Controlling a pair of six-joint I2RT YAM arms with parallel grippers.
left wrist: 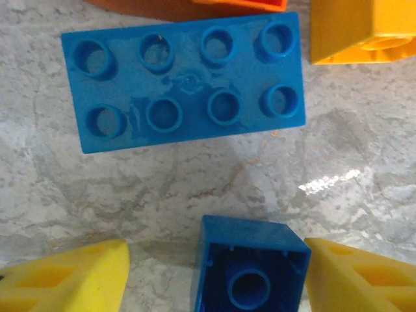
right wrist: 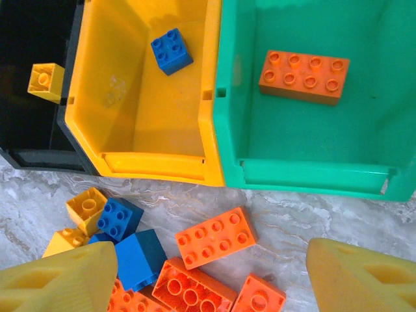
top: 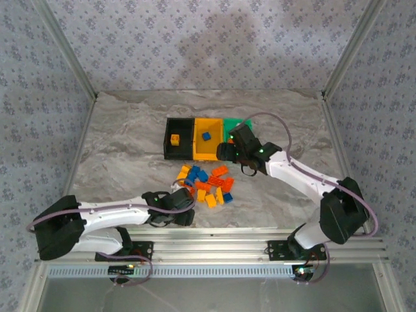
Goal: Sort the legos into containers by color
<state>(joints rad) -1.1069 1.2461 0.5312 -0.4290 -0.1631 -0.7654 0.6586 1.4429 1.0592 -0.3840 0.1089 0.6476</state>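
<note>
The legos lie in a loose pile of yellow-orange, blue and red-orange bricks in front of the three containers. My left gripper is open around a small upturned blue brick. Its right finger touches the brick, and the left finger stands apart from it. My right gripper hangs open and holds nothing, over the pile's far edge by the bins. The black bin holds a yellow brick, the yellow-orange bin a blue brick, and the green bin an orange brick.
A long blue brick lies just beyond the small one, with a yellow brick to its right. An orange eight-stud brick lies below the right gripper. The bins stand side by side at mid-table. Frame posts rise at the table's back corners.
</note>
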